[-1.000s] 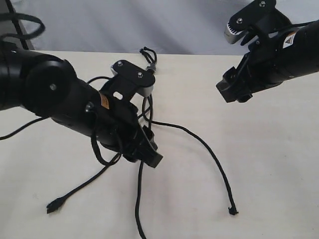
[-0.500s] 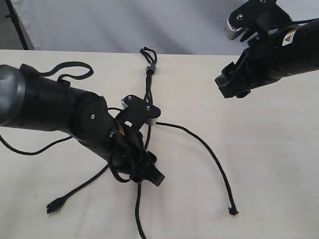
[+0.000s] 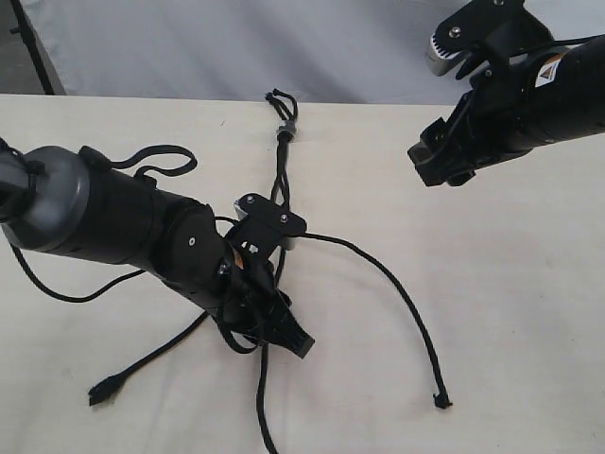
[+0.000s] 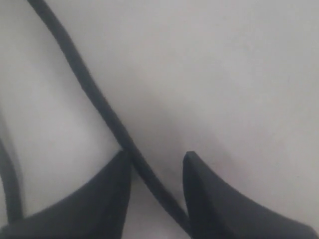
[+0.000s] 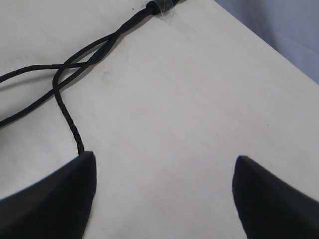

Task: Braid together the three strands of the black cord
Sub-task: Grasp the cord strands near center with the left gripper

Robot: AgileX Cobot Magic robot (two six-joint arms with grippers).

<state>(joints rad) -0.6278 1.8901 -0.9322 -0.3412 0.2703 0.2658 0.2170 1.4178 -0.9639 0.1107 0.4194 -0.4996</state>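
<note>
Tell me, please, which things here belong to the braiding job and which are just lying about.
Job: cord; left strand; middle strand; right strand; left pincer, open astride a strand; right pincer, open.
Lying about: arm cable; backdrop.

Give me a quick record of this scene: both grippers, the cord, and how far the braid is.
left gripper: open, low over the table, one strand between its jaws
right gripper: open, empty, raised
knot: near the table's edge
braid: strands cross near the knot, then fan out loose
</note>
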